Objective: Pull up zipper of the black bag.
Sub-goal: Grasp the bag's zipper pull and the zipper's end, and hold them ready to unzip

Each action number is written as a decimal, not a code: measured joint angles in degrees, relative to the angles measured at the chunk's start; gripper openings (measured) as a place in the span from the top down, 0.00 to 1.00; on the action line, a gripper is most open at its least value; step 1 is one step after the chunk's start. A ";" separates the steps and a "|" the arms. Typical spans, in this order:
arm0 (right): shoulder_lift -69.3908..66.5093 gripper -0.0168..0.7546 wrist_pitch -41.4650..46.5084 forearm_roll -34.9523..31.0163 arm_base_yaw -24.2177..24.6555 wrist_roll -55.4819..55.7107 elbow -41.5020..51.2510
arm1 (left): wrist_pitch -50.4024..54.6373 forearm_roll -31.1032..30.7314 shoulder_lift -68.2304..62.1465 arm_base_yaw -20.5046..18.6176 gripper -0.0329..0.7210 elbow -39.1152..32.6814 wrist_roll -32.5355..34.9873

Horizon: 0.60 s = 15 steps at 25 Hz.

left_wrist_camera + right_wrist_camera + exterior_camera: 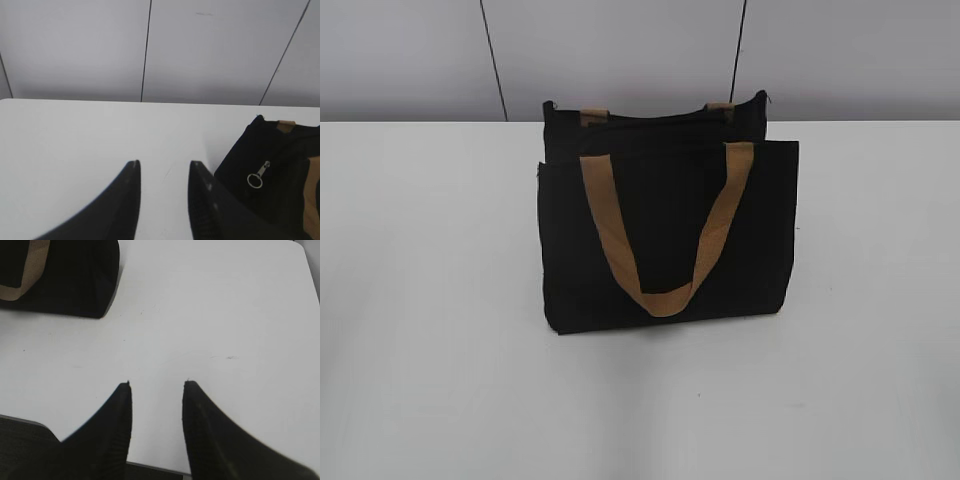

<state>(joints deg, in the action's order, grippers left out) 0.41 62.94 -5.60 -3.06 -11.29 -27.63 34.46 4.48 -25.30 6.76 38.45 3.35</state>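
Left gripper (164, 167) parted, empty, near bag (665, 235); right gripper (156, 387) likewise; soft fabric will buckle, so pinch zipper's ringed metal pull (257, 177), brace rim.

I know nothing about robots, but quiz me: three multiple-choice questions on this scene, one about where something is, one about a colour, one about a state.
1. Where does the zipper pull show in the left wrist view?
A. right of the left gripper
B. left of it
C. between its fingertips

2. What colour are the handles of the bag?
A. red
B. tan
C. white

3. What is the right gripper doing?
A. shut on the bag
B. shut on a handle
C. open over the table

Answers: 1 A, the ring pull hangs at the bag's end, right of the fingertips. 2 B, tan webbing on black fabric. 3 C, bare table shows between its fingertips.
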 joint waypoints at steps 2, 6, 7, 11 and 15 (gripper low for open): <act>0.00 0.62 0.00 0.00 0.00 0.00 0.00 | -4.16 0.13 -3.31 1.40 0.62 -0.17 0.50; 0.00 0.62 0.00 0.00 0.00 0.00 0.00 | -13.18 0.35 -9.51 3.96 0.62 -1.64 0.75; 0.00 0.62 0.00 0.00 0.00 0.00 0.00 | -15.80 0.37 -11.16 4.37 0.62 -2.27 0.75; 0.00 0.62 0.00 0.00 0.00 0.00 0.00 | -25.15 0.37 -17.36 5.42 0.62 -4.93 0.81; 0.00 0.62 0.00 0.00 0.00 0.00 0.00 | -36.40 1.03 -24.66 6.21 0.62 -8.55 0.81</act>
<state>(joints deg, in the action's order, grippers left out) 0.41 62.94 -5.60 -3.06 -11.29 -27.63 -1.94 5.51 -49.96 12.97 29.89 4.16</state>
